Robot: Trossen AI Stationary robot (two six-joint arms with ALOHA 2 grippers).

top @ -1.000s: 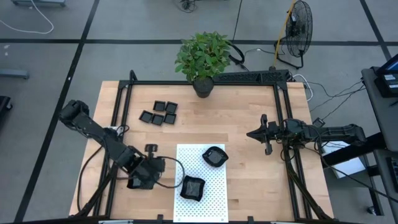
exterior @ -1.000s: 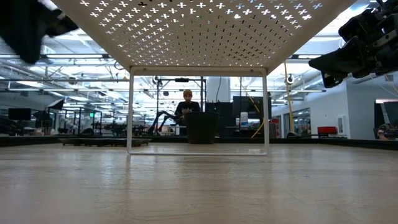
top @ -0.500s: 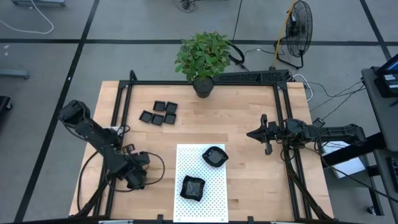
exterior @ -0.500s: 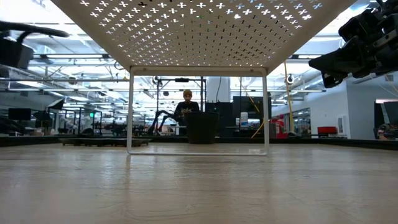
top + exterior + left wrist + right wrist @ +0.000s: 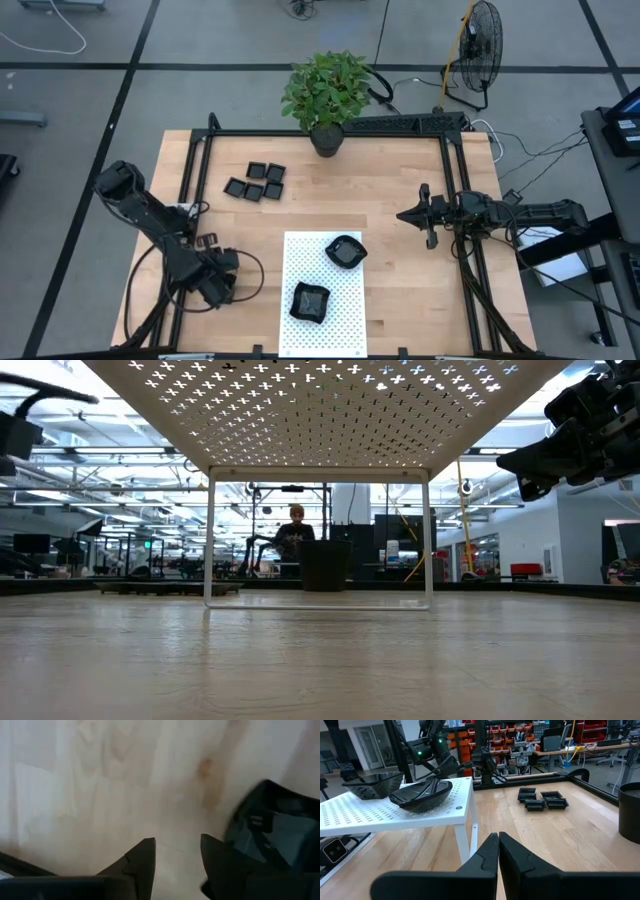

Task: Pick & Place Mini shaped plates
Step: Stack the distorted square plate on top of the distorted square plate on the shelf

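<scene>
No brand, label or readable writing shows on the arms, the dishes or the table. The surface is a pale wooden table [image 5: 390, 290] edged by a black frame [image 5: 330, 132], and near its front edge stands a white perforated stand [image 5: 322, 298], a raised dotted platform on white legs. Two mini shaped plates sit on it: a rounded plate [image 5: 345, 251] toward the back and a square plate [image 5: 309, 301] toward the front. Five more small black plates [image 5: 256, 181] lie clustered on the bare wood at the table's back left, well apart from the stand. The left gripper [image 5: 207, 243] hangs over the table's front-left part, just left of the stand; in the left wrist view its fingers [image 5: 141, 865] stand parted with only bare wood between them, holding nothing, and a dark glossy plate blurs at the edge of that view. The right gripper [image 5: 425, 215] waits over the table's right side, its fingers pressed together and empty. A potted plant [image 5: 327, 95] stands at the back edge. Beyond lies a grey floor with cables and a standing fan [image 5: 477, 45]; the low view looks into a workshop hall, where a person [image 5: 295, 530] stands at a distance.
</scene>
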